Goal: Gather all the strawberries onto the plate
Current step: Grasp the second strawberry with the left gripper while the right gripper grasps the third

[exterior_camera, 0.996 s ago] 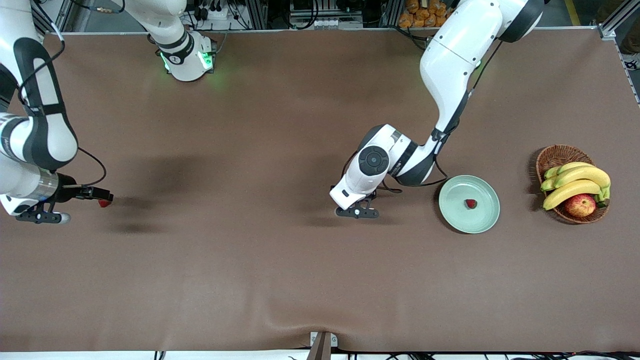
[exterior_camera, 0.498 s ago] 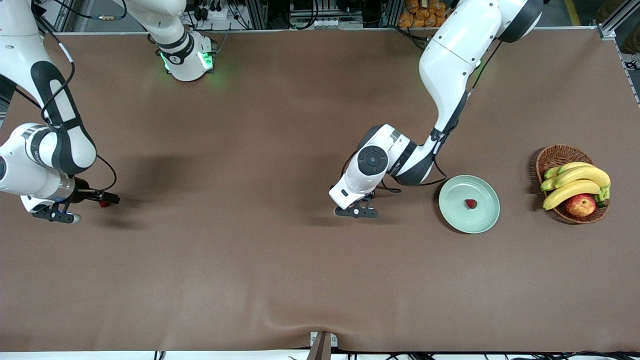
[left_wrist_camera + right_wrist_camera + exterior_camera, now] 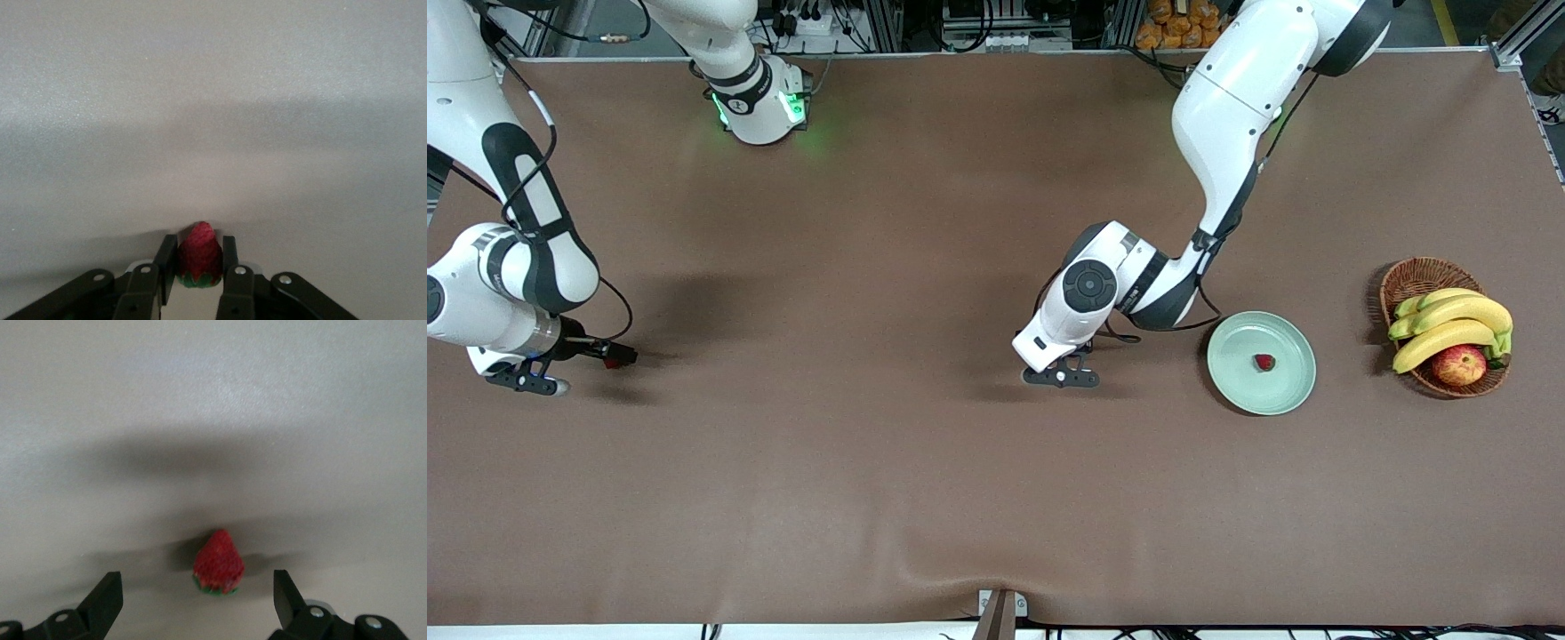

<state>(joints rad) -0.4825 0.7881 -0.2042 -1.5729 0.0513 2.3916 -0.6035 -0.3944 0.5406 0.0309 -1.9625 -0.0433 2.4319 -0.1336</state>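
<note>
Left gripper (image 3: 1061,377): down at the brown table cloth (image 3: 925,498) near the middle, just toward the right arm's end from the plate, and clamped tight! In the left wrist view (image 3: 199,267) the two black fingers (image 3: 165,259) pressed both sides of a small red strawberry with a green leafy cap (image 3: 199,259).

Right gripper (image 3: 583,364): low at the right arm's end of the table, jaws spread wide and gripping nothing. In the right wrist view (image 3: 198,603) its black fingertips (image 3: 107,595) stood well apart, either side of the berry.

Second strawberry (image 3: 612,363): a tiny red berry on the cloth, right at the right gripper's tip. In the right wrist view (image 3: 218,563) it lay between the open fingers, touching neither one.

Third strawberry (image 3: 1264,362): already sitting in the plate, near its middle.

Plate (image 3: 1232,391): round, shallow, pale mint-green, glossy with a raised rim; it lay on the cloth between the left gripper and the basket.

Basket (image 3: 1409,277): brown wicker, at the left arm's end of the table, well apart from the plate.

In the basket: a bunch of yellow bananas (image 3: 1449,324) and a red-yellow apple (image 3: 1458,364), the apple nearer the front camera than the bananas.
</note>
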